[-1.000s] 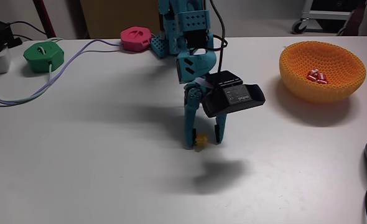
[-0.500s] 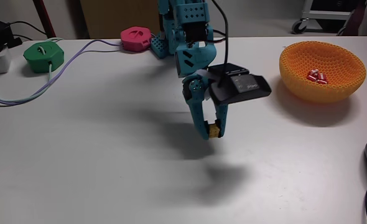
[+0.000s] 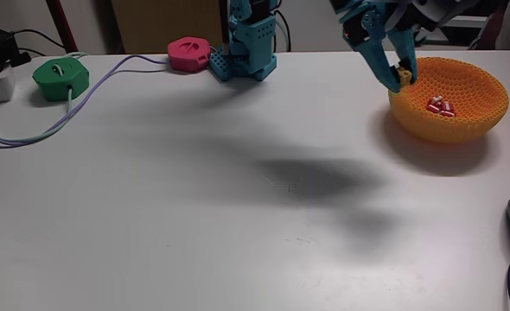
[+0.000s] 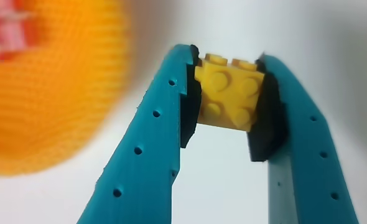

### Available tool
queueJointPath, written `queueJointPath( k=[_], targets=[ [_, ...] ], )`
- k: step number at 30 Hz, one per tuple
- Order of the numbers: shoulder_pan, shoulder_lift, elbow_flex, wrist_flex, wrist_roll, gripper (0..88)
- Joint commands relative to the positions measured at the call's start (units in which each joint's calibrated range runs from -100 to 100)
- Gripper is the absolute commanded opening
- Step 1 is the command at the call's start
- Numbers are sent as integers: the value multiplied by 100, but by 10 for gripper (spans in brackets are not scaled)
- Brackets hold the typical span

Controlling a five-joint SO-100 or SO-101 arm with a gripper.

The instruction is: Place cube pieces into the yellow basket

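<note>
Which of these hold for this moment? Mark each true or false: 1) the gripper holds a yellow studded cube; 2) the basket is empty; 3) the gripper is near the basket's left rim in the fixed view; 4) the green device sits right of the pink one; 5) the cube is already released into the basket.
1) True: the gripper is shut on the yellow studded cube.
2) False: the yellow basket holds red-and-white cubes.
3) True: it hangs by the left rim.
4) False: the green device is left of the pink device.
5) False: the fingers clamp it.
</note>
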Motion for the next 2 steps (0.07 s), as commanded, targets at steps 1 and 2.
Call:
queueJointPath(
  k=[1,2],
  targets=[
    [-732,-343,-440,-22,-440,0],
    [-881,-324,-488,-40,-513,0]
  ],
)
